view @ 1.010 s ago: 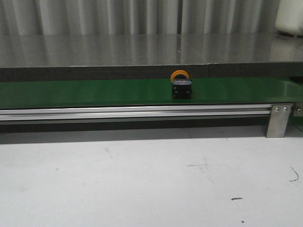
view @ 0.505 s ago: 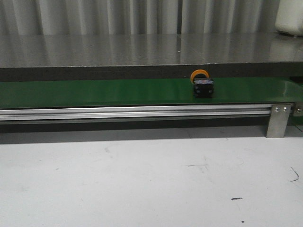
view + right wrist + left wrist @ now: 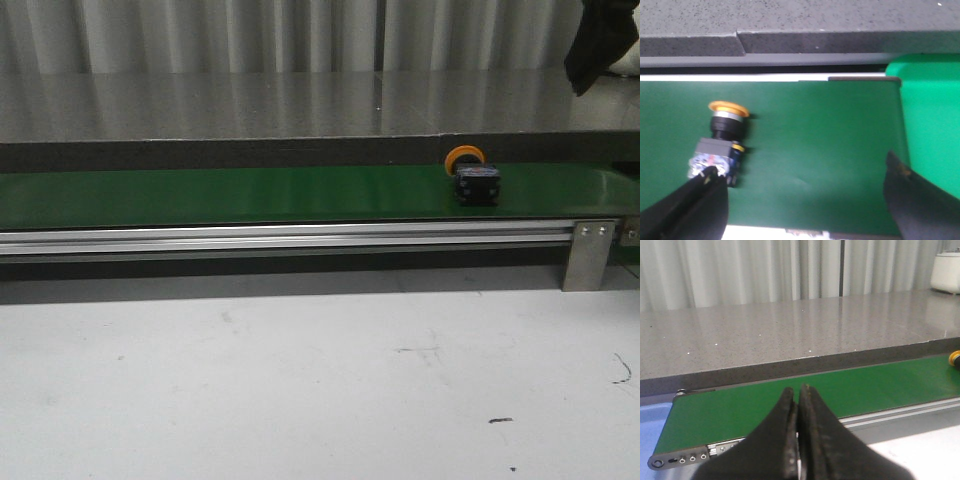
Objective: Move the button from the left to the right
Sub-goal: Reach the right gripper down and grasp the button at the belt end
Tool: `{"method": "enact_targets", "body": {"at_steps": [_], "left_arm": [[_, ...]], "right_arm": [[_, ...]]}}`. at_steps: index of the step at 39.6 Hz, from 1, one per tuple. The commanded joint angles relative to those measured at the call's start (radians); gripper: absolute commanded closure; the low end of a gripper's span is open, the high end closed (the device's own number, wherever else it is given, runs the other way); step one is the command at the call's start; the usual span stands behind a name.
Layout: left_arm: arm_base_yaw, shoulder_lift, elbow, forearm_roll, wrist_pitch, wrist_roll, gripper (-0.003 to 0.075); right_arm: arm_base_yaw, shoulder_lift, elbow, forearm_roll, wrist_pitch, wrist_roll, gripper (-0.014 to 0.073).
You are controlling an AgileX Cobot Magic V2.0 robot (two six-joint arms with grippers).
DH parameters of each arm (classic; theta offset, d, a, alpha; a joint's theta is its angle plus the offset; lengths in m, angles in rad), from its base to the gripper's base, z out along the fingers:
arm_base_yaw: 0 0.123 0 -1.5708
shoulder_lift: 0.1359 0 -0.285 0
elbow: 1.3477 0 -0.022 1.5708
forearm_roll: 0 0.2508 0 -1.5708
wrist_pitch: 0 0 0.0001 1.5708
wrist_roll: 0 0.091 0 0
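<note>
2 arms are shown, and only 1 of them is placed near the work. At the left end of the green belt [image 3: 200,195], the left gripper [image 3: 799,440] is held low in front of the belt, with its 2 fingers pressed together and nothing between them. Probably it is kept there because it has no part in the present step; the belt in front of it is bare, and only an orange edge is seen far away at the border of its view.

Further to the right, the aluminium rail [image 3: 290,238] is seen along the near side of the belt, ended by a metal bracket [image 3: 588,254].

The button [image 3: 474,180] lies on the belt well toward the right end, on its side, with the orange cap pointed to the back and the black body toward the front.

At the right, the right gripper [image 3: 800,200] is held above the belt with its fingers spread wide. 1 finger overlaps the body of the button in the wrist view only; it does not touch it. The other finger is well apart, near the bright green bin [image 3: 932,110] beside the belt end. The open fingers are judged as a preparation to take the button.
</note>
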Motion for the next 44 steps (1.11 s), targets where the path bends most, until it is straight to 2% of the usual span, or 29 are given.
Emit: {"method": "enact_targets", "body": {"at_steps": [1,14,31,33,36,40,44], "left_arm": [[-0.009,-0.011,-0.024,-0.010,-0.079,-0.011,0.0741],[-0.009,-0.011,-0.024,-0.010,-0.079,-0.011,0.0741],[-0.009,-0.011,-0.024,-0.010,-0.079,-0.011,0.0741],[-0.009,-0.011,-0.024,-0.010,-0.079,-0.011,0.0741],[-0.009,-0.011,-0.024,-0.010,-0.079,-0.011,0.0741],[-0.009,-0.011,-0.024,-0.010,-0.079,-0.011,0.0741],[-0.009,-0.011,-0.024,-0.010,-0.079,-0.011,0.0741]], "right_arm": [[0.028,0.026,-0.084,0.011,-0.020,-0.005,-0.0052],[0.058,0.215,-0.230,0.062,0.078,-0.005,-0.0052],[0.053,0.336,-0.266,0.063,0.092,0.005,-0.0043],[0.053,0.336,-0.266,0.063,0.094,0.005,-0.0008],[0.053,0.336,-0.266,0.063,0.096,0.005,0.0089],[0.053,0.336,-0.266,0.063,0.096,0.005,0.0261],[0.053,0.331,-0.266,0.063,0.096,0.005,0.0360]]}}
